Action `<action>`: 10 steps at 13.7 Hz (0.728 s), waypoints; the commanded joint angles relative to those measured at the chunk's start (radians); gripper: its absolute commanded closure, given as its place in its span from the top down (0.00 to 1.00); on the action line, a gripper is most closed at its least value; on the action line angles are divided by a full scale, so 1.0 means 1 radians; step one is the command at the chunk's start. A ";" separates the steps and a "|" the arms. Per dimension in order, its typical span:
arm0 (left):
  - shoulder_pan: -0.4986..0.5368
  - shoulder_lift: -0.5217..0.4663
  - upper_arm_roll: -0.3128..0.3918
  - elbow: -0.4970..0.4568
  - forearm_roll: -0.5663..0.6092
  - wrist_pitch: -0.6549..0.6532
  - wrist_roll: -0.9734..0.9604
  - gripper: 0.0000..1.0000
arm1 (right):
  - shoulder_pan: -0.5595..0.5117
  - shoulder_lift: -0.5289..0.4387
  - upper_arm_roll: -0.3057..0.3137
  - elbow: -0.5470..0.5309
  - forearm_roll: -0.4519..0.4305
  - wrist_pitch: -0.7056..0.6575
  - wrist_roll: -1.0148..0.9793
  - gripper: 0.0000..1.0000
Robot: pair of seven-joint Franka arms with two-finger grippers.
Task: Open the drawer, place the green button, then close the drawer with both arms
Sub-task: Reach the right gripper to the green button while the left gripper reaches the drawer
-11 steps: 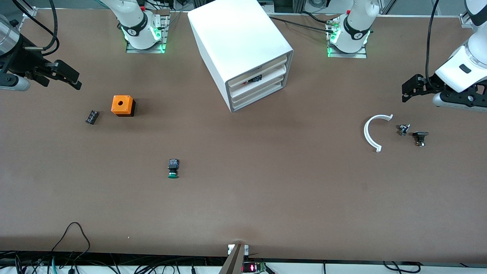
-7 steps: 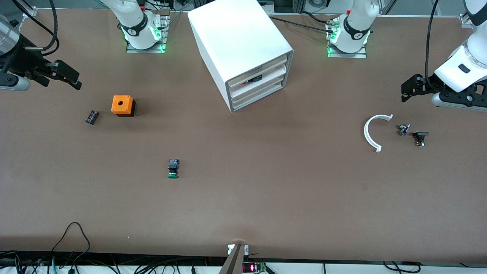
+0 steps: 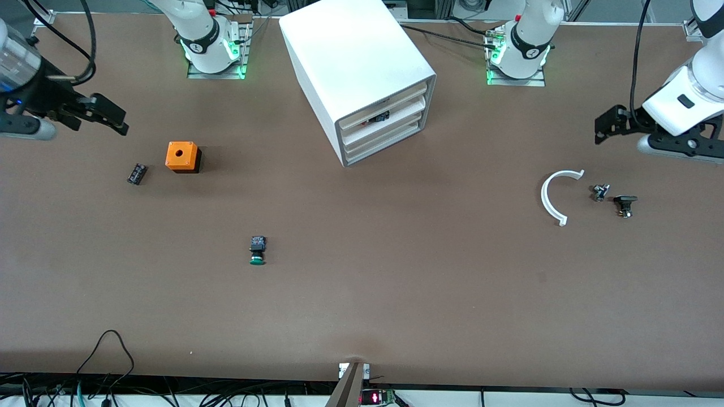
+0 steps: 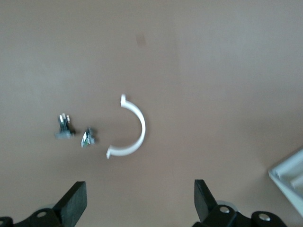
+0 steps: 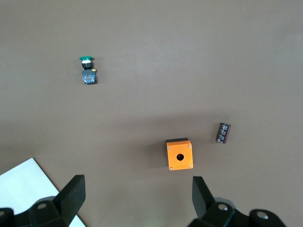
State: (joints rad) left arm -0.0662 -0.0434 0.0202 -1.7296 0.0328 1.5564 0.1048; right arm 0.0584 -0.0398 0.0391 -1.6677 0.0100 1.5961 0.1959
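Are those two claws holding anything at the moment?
No. The left gripper and the right gripper both hang open and empty above the table. The button lies untouched on it.

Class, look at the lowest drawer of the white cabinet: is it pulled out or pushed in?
Pushed in. The lowest drawer has its front level with the cabinet frame, like the two above it.
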 commanded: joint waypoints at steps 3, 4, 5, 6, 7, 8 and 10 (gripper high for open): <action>-0.035 0.049 -0.003 0.042 -0.097 -0.312 0.035 1.00 | 0.067 0.115 0.021 -0.006 -0.001 0.011 0.016 1.00; -0.035 0.063 -0.005 0.042 -0.140 -0.349 0.062 1.00 | 0.092 0.142 0.021 0.002 0.007 0.036 0.019 1.00; -0.034 0.085 -0.003 0.039 -0.204 -0.380 0.117 1.00 | 0.106 0.164 0.021 0.008 0.014 0.074 0.019 1.00; -0.023 0.114 -0.003 0.035 -0.281 -0.398 0.172 1.00 | 0.107 0.188 0.021 0.008 0.015 0.125 0.020 1.00; -0.014 0.150 0.000 0.033 -0.363 -0.406 0.232 1.00 | 0.110 0.211 0.021 0.008 0.015 0.169 0.020 1.00; 0.005 0.190 0.000 0.031 -0.423 -0.404 0.298 1.00 | 0.127 0.239 0.021 0.009 0.013 0.208 0.022 1.00; 0.032 0.272 0.000 0.027 -0.569 -0.388 0.387 1.00 | 0.133 0.314 0.019 0.014 0.013 0.303 0.026 1.00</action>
State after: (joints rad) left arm -0.0649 0.1378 0.0143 -1.7285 -0.4189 1.1840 0.3907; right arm 0.1805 0.2072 0.0637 -1.6822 0.0120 1.8392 0.2068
